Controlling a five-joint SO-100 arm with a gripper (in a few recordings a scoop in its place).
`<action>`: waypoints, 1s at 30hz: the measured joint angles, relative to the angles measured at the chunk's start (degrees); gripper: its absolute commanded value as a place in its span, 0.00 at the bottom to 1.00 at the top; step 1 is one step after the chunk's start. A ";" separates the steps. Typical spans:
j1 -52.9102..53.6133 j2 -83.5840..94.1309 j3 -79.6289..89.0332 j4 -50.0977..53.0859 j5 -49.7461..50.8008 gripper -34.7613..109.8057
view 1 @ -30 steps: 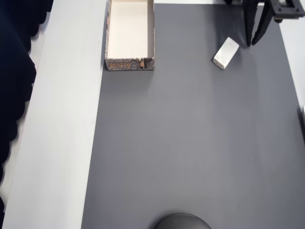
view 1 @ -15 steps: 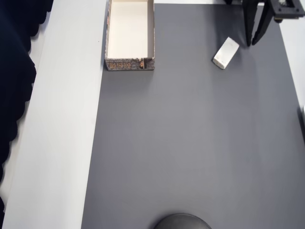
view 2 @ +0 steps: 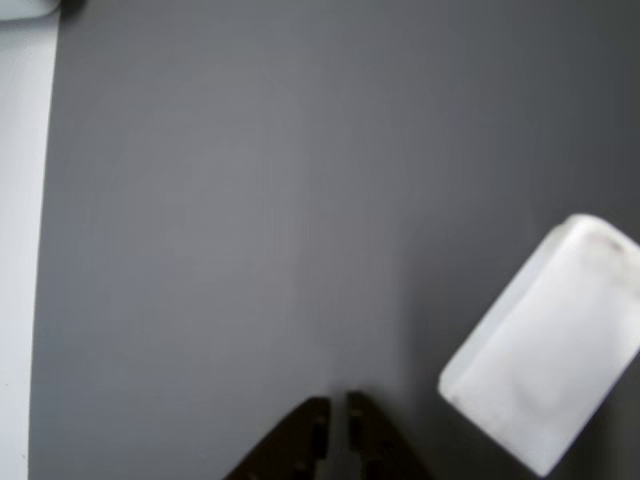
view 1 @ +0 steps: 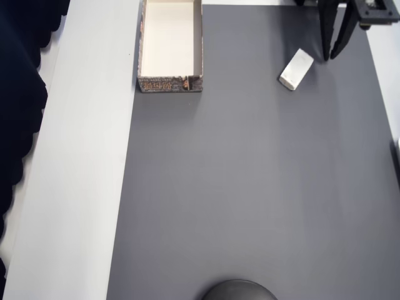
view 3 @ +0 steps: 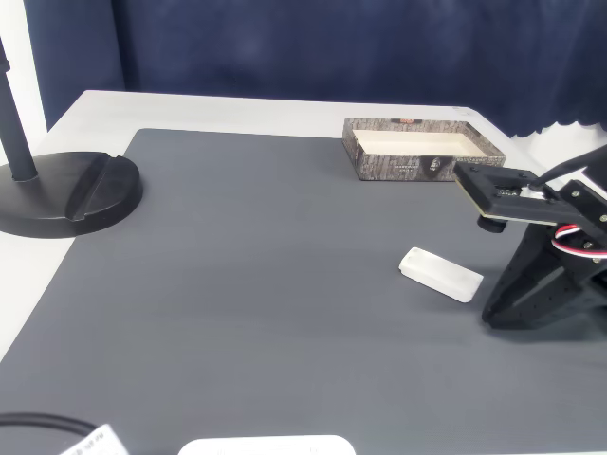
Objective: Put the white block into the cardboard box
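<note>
End effector (view 1: pixel 334 57), one white block (view 1: pixel 295 69), one cardboard box (view 1: pixel 170 82)

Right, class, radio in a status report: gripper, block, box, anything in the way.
Gripper shut, empty, beside block. Block flat on mat, untouched, outside box. Nothing on the mat between them.
</note>
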 measured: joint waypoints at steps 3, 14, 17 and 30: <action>0.00 0.00 0.00 0.00 0.00 0.23; 0.00 0.00 0.00 0.00 0.00 0.23; 0.00 0.00 0.00 0.00 0.00 0.23; -0.79 0.00 -0.09 -0.26 -6.33 0.23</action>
